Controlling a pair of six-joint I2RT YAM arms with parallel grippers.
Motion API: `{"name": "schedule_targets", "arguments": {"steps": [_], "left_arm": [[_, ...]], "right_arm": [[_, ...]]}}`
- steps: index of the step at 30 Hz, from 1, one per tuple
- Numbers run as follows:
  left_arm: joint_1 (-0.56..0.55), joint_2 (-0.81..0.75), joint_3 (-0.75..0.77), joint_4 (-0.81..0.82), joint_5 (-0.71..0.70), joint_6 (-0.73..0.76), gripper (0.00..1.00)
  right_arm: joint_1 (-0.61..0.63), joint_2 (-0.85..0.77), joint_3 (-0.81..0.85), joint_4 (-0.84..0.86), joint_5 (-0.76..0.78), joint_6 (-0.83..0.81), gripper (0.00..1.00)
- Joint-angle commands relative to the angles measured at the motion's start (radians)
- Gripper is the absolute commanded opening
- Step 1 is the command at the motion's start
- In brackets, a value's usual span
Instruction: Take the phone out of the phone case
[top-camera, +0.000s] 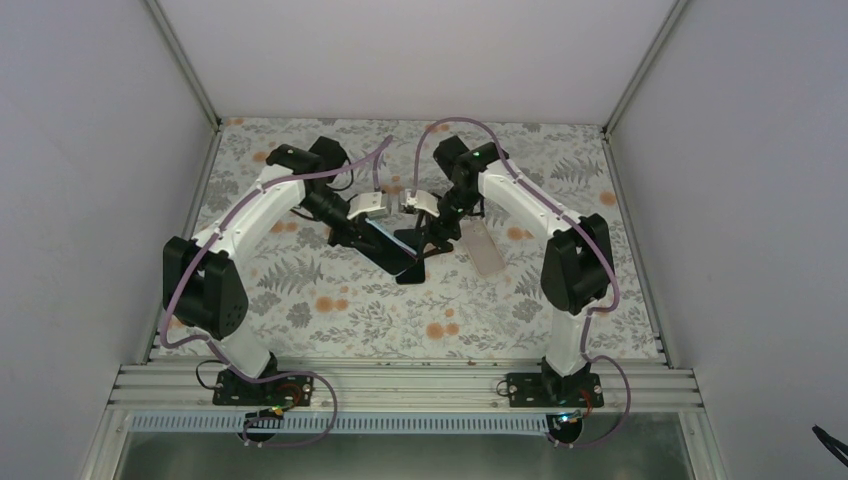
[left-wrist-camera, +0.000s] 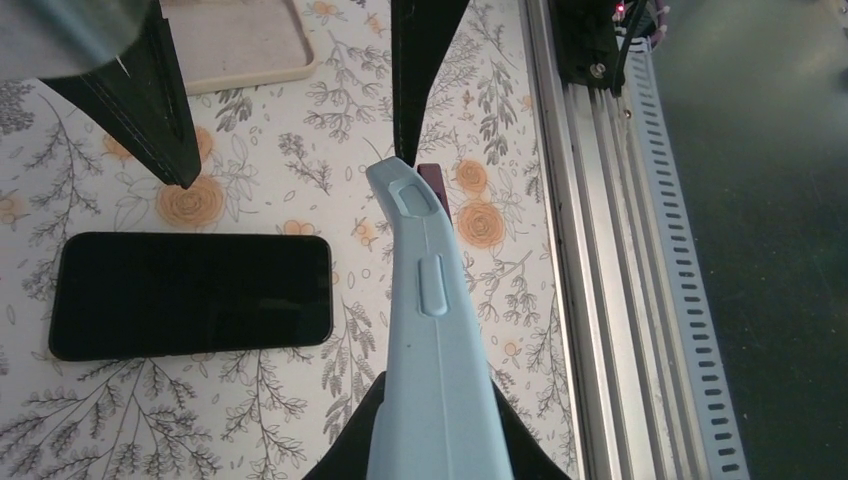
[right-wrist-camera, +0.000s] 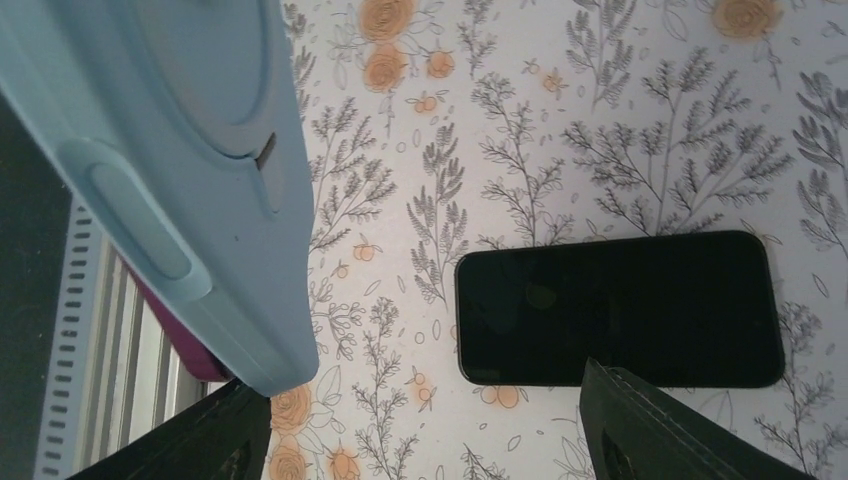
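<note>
The light blue phone case (left-wrist-camera: 432, 330) stands edge-on in my left gripper (left-wrist-camera: 435, 445), which is shut on it and holds it above the table. A purple edge (right-wrist-camera: 172, 335) shows behind the case; I cannot tell what it is. The black phone (left-wrist-camera: 190, 295) lies flat, screen up, on the floral table beside the case, bare of any case. In the right wrist view the phone (right-wrist-camera: 620, 310) lies just ahead of my right gripper (right-wrist-camera: 430, 440), which stands open. The blue case (right-wrist-camera: 180, 170) hangs by its left finger, not between the fingers. In the top view both grippers meet at mid-table near the phone (top-camera: 411, 272).
A beige case (top-camera: 483, 248) lies flat on the table right of the grippers and shows at the top of the left wrist view as a beige case (left-wrist-camera: 240, 45). The aluminium rail (left-wrist-camera: 600, 260) runs along the table's near edge.
</note>
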Motion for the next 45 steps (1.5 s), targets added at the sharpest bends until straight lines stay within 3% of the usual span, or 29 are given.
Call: {"name": "schedule_targets", "arguments": {"steps": [1, 7, 20, 23, 25, 27, 29, 35, 37, 45], "left_arm": [[-0.034, -0.027, 0.028, -0.031, 0.239, 0.042, 0.02], [-0.035, -0.021, 0.035, -0.031, 0.313, 0.074, 0.02], [-0.026, -0.038, 0.046, -0.029, 0.39, 0.104, 0.02], [-0.004, -0.032, 0.05, -0.029, 0.39, 0.105, 0.02], [0.026, -0.023, 0.066, -0.029, 0.394, 0.105, 0.02], [0.06, -0.007, 0.086, -0.029, 0.39, 0.101, 0.02], [0.076, 0.005, 0.106, 0.004, 0.342, 0.061, 0.02], [0.079, -0.08, -0.006, 0.4, 0.094, -0.241, 0.02], [0.079, -0.076, -0.007, 0.482, 0.043, -0.289, 0.02], [0.03, -0.073, -0.093, 0.75, -0.215, -0.401, 0.02]], "right_arm": [[0.0, -0.005, 0.045, 0.226, 0.044, 0.139, 0.79], [0.055, -0.034, 0.029, 0.35, 0.057, 0.261, 0.78], [0.196, -0.009, 0.076, 0.277, -0.312, 0.183, 0.79], [0.206, 0.068, 0.175, 0.116, -0.449, 0.083, 0.79], [0.223, 0.136, 0.282, -0.031, -0.543, 0.007, 0.71], [0.237, 0.157, 0.285, -0.045, -0.587, 0.015, 0.6], [0.254, 0.154, 0.258, -0.046, -0.603, 0.003, 0.57], [0.271, 0.115, 0.215, -0.044, -0.643, 0.001, 0.53], [0.27, 0.106, 0.225, -0.044, -0.648, 0.023, 0.45], [0.27, 0.058, 0.198, -0.042, -0.714, 0.043, 0.41]]}}
